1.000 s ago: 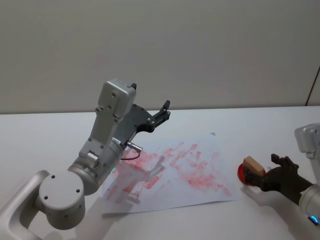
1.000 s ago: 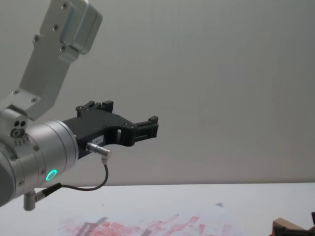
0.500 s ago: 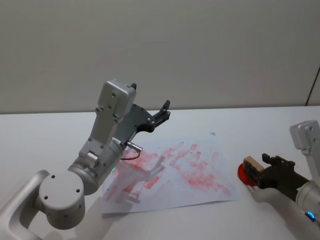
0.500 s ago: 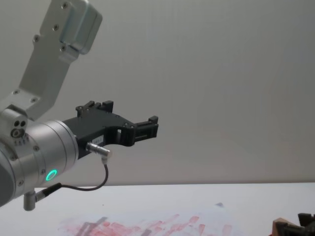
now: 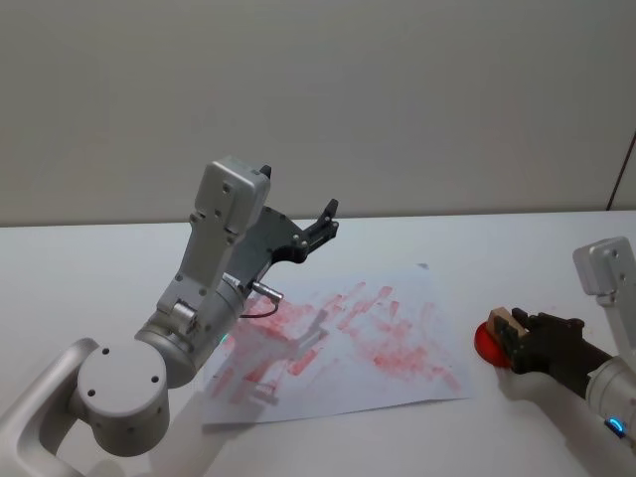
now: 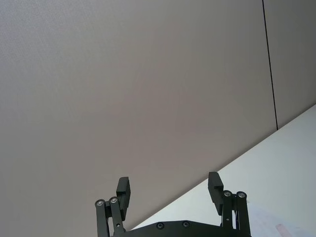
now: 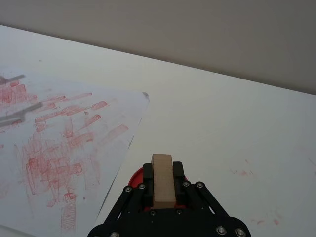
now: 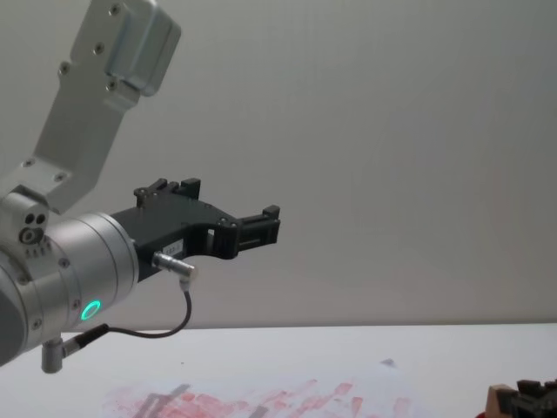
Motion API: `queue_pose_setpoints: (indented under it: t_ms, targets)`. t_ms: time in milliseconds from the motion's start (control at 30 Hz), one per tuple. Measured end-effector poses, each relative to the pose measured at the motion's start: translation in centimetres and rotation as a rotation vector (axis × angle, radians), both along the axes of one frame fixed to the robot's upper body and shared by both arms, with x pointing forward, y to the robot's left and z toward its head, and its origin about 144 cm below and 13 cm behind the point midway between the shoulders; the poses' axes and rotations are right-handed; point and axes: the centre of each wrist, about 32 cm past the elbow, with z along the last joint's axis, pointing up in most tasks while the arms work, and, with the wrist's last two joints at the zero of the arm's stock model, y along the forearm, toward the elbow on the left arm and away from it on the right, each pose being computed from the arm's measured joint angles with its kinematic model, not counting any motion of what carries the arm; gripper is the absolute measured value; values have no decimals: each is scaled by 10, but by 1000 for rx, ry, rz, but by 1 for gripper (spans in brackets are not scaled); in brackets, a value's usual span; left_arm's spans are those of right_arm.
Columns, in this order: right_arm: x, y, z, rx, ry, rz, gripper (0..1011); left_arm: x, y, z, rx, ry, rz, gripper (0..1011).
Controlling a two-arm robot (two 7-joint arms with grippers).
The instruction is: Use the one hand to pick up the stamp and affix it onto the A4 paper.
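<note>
The stamp (image 5: 511,324) is a tan wooden block over a red ink pad (image 5: 485,344) at the right of the table. My right gripper (image 5: 519,336), the hand, is shut on it; the right wrist view shows the stamp (image 7: 162,170) standing between the black fingers (image 7: 146,183), with the ink pad (image 7: 134,178) under it. The A4 paper (image 5: 343,343), covered in red prints, lies to the stamp's left, and its far right corner (image 7: 64,133) shows in the right wrist view. My left gripper (image 5: 324,223) hangs open high above the paper's far edge, its jaws wide apart with nothing between them (image 6: 169,187).
The left arm's silver body (image 5: 204,288) rises over the paper's left half and casts a shadow on it. Bare white tabletop (image 5: 517,253) lies behind the ink pad and to its right. A plain grey wall stands behind the table.
My right gripper has slid forward to the left and closed around the stamp on the ink pad, and the stamp has shifted slightly. The left arm has not moved.
</note>
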Motion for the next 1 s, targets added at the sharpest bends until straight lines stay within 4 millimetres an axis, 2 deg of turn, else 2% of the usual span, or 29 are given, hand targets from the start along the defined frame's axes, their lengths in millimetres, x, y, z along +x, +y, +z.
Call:
queue_pose_setpoints:
  t_ms: [267, 600, 1000]
  targets:
    - [0, 0, 0, 1, -11, 2, 223, 0, 0, 0, 0, 0, 0, 1001]
    - [5, 4, 13, 14, -102, 24, 224, 0, 0, 0, 0, 0, 0, 1001]
    - [19, 21, 31, 73, -221, 122, 223, 0, 0, 0, 0, 0, 0, 1001]
